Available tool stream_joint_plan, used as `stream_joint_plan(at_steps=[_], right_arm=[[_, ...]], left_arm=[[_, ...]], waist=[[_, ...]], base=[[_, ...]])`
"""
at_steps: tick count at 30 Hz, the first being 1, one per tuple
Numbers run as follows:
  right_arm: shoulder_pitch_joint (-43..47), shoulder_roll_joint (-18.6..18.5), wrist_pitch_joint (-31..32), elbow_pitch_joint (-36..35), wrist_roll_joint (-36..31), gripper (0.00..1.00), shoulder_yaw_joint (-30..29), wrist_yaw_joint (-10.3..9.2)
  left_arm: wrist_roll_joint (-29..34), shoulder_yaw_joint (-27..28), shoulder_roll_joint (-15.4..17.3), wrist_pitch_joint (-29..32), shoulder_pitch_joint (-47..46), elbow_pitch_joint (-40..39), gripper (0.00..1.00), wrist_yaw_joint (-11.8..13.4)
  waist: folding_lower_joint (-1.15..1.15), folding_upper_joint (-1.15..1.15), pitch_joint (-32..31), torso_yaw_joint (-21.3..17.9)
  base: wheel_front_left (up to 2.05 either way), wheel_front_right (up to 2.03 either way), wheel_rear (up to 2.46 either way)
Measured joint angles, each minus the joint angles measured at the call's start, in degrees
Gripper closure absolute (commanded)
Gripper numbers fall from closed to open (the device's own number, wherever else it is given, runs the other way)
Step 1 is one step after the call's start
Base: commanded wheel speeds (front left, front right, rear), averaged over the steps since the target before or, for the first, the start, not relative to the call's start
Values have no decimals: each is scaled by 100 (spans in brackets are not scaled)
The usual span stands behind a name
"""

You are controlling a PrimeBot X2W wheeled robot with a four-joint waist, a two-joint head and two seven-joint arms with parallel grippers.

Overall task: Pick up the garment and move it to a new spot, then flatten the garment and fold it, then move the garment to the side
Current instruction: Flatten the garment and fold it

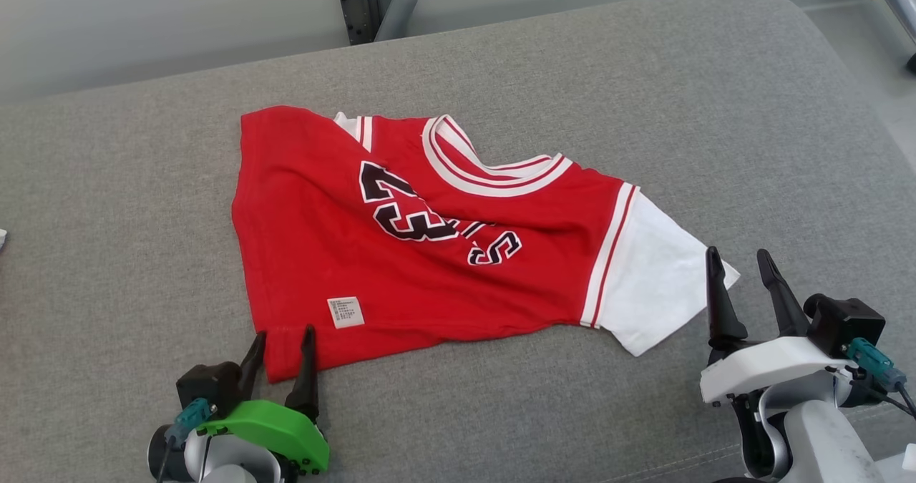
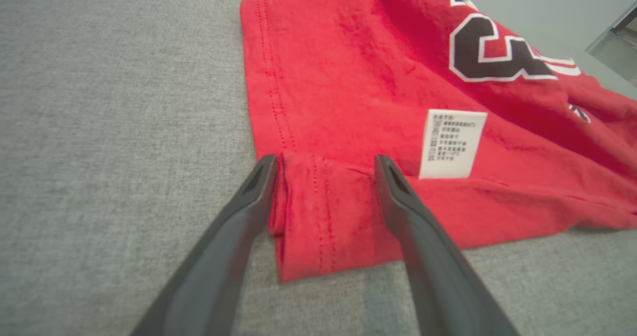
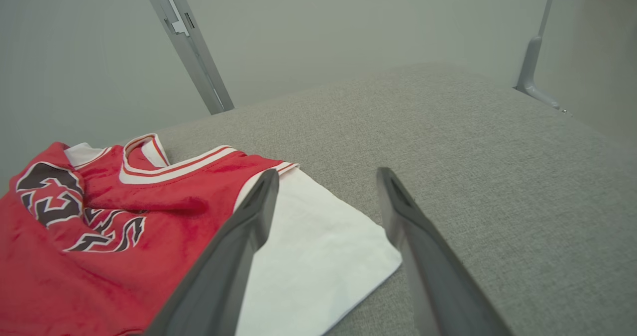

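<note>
Head view: garment [image 1: 429, 254], a red jersey w/ white trim, lies front-up approx mid grey cushion [image 1: 644, 75]. Its long axis runs approx 10 to 4 o'clk. Hem [image 1: 243, 240] faces 9, collar [image 1: 494, 175] points to 1, white sleeve [image 1: 658, 283] sticks out to 4. Number print sits tilted on the chest. Fabric is rumpled w/ a fold ridge under the collar. Care label [image 1: 346, 312] is near the 7 o'clk corner.

Edges: the hem runs fairly straight, 11 down to 7. The near edge is wavy from the 7 corner to the sleeve. I see bare cushion all round the garment. It's widest at 12-2 and at 9, thinner at 6 toward me. The cushion rounds off at 3.

Left gripper [image 1: 285, 331] is released, jaws spread wide, straddling the 7 o'clk hem corner. In the left wrist view the folded corner sits btwn the fingers, and one finger [image 2: 259, 176] is right against the fold edge. Nothing is pinched.

Right gripper [image 1: 736, 252] is also released, jaws wide, at the sleeve tip at 4. In the right wrist view one finger crosses the white sleeve and the other is over bare cushion. Contact w/ the cloth: can't tell.
</note>
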Motion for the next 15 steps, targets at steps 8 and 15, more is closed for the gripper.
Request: stream_joint_plan(at_steps=[8,15], right_arm=[[-19,0,0,-18,37,0,36,0],[32,0,0,87,47,0,-92,-1]], left_arm=[[2,-156,-2,1,1,-80,100,-12],[168,-268,-1,1,19,-648,100,-31]], waist=[[0,0,23,32],[0,0,-56,259]], base=[[0,0,0],[0,0,0]])
